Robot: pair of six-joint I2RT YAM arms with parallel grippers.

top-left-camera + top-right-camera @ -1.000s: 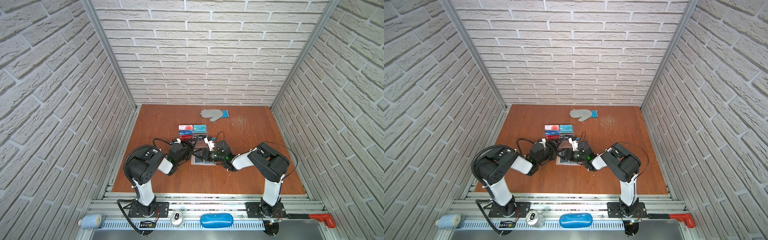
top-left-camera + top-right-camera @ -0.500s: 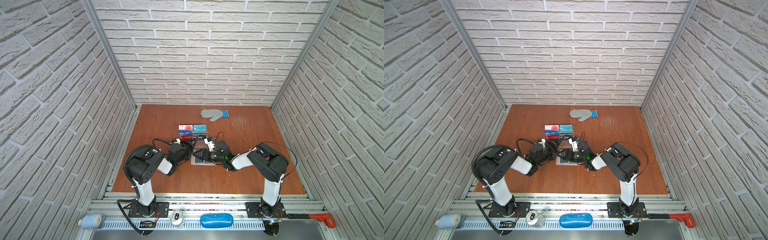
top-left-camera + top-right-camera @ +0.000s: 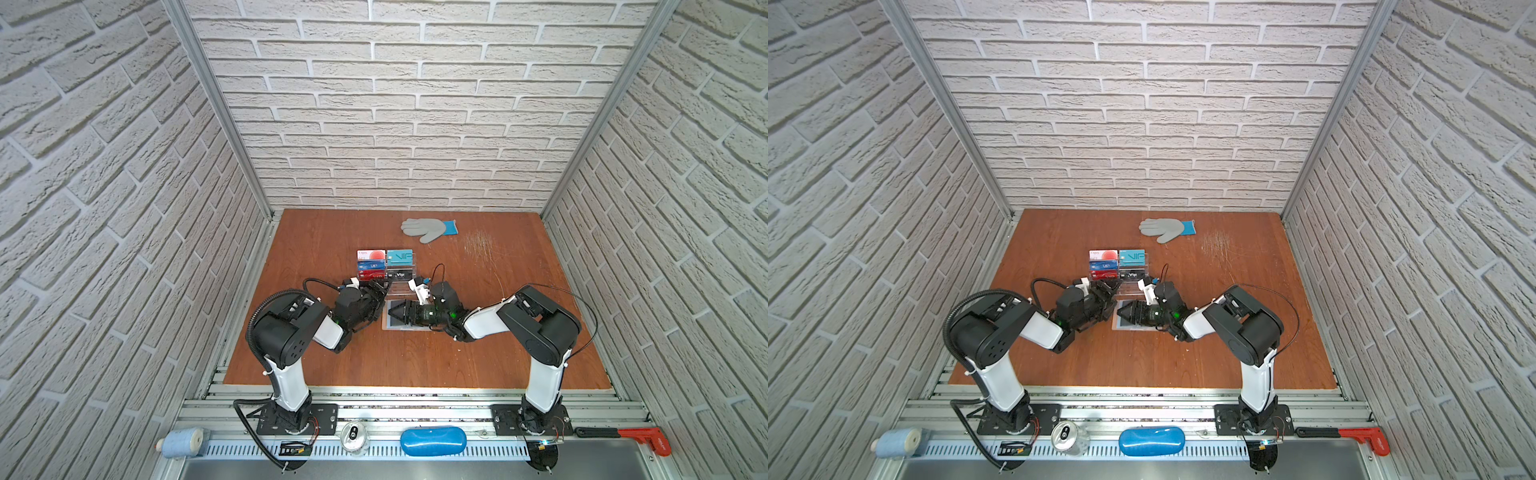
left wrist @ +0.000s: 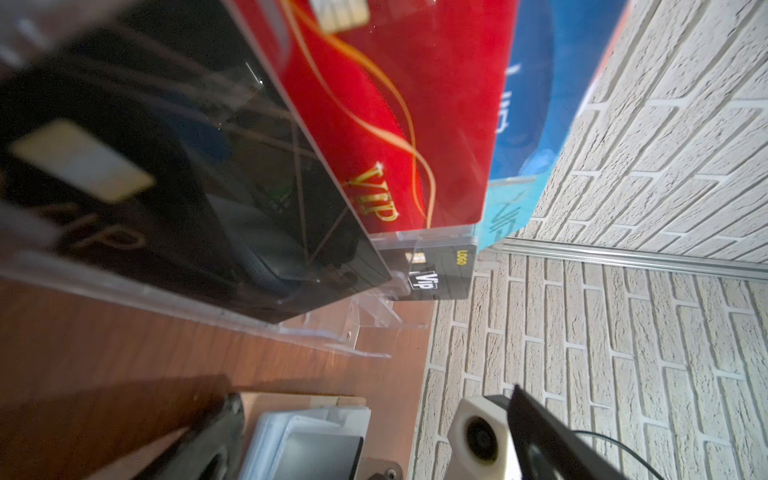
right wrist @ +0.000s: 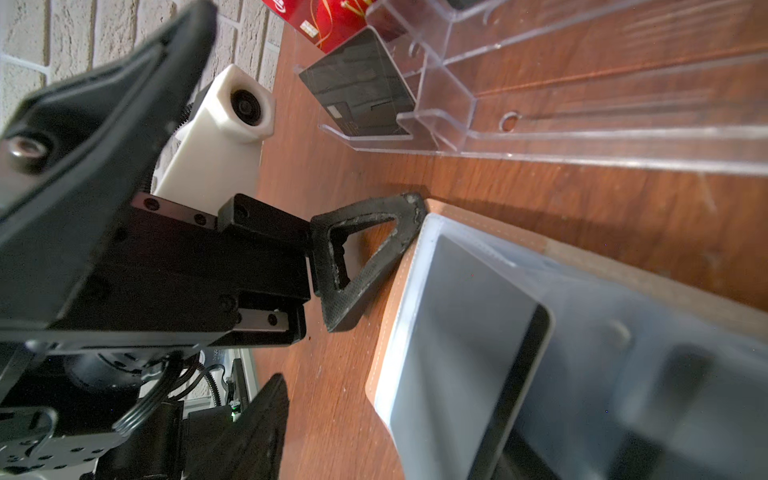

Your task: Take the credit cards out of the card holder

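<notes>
Card holder (image 3: 395, 327) lies open flat on the surface (image 3: 415, 365), right under the right tool (image 3: 392, 312), grey-blue sleeve page facing up. Right tool is low over the page, jaws part-way apart, nothing seen between them. Sleeved card (image 5: 469, 353), dark-edged, sits in the top sleeve just ahead of the right tool. Left tool (image 3: 381, 288) is spread wide and holds nothing. One finger (image 5: 365, 249) is down at the holder's corner edge and looks to be touching it, close to the right tool's tips. Other credit cards (image 3: 372, 264) stand in the clear stand (image 3: 403, 287) just beyond the left tool: white with red circle, blue, red, teal, black. Another black card (image 5: 357, 87) sits in the front tier beside the left tool. Grey glove (image 3: 428, 228) is well beyond both tools.
</notes>
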